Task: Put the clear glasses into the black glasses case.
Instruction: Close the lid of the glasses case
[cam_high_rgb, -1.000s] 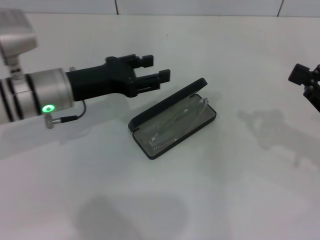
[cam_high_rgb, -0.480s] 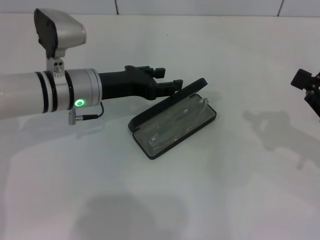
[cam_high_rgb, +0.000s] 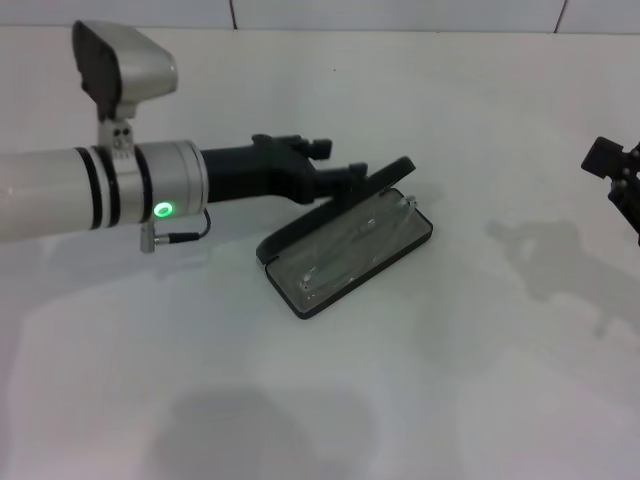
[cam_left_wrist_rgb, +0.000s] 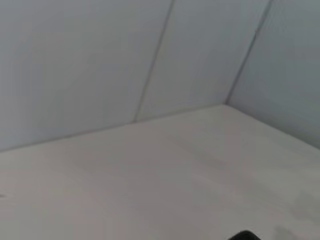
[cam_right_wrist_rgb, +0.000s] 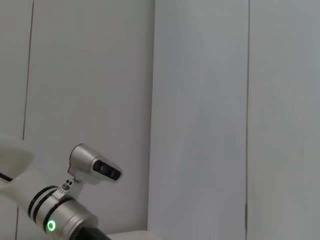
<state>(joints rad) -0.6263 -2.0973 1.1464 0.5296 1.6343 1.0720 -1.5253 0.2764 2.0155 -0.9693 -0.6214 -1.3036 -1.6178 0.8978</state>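
Now clear glasses (cam_high_rgb: 345, 245) inside open black glasses case (cam_high_rgb: 300, 230); left gripper (cam_high_rgb: 352, 179) open at lid.

left gripper (cam_high_rgb: 345, 172): at raised lid's far edge | black glasses case (cam_high_rgb: 300, 296): open on table (cam_high_rgb: 470, 380), just in front of it | clear glasses (cam_high_rgb: 350, 243): inside case | right gripper (cam_high_rgb: 622, 180): well apart, far right.

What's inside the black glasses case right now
The clear glasses lie in the open tray of the black glasses case, on its grey lining. The left gripper is at the raised lid's back edge; the lid hides what lies right behind it.
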